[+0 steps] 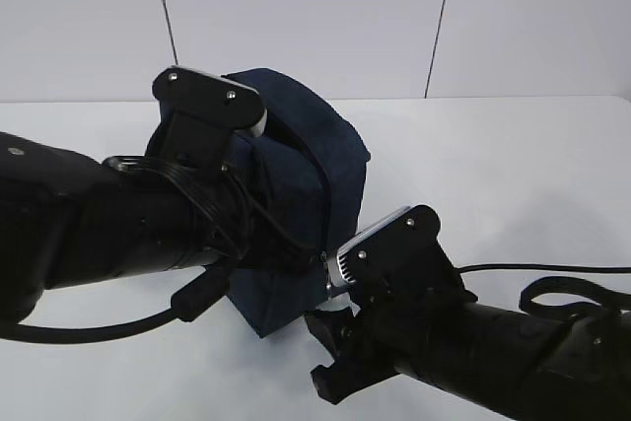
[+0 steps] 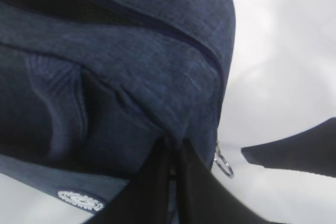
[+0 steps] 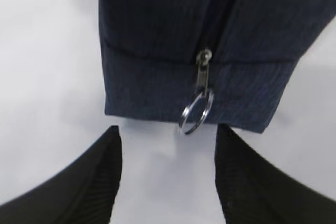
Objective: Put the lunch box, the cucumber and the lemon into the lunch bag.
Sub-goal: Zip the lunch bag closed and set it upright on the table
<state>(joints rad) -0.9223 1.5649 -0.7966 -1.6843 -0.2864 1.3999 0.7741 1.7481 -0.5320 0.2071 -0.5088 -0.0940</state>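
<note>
Here I see the lunch bag (image 1: 301,204) standing on the white surface (image 1: 513,175) at the centre of the exterior frame. My left pincer (image 2: 170,182) is pressed shut on a fold of its navy fabric, low in the left wrist frame. My right pincer (image 3: 168,177) stands open and empty, its fingers (image 3: 89,182) flanking the ring pull (image 3: 196,111) without touching it.

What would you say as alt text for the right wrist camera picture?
A metal ring pull hangs from the zipper of the dark navy lunch bag, just beyond the open right gripper, whose two black fingers frame it over a white table.
</note>
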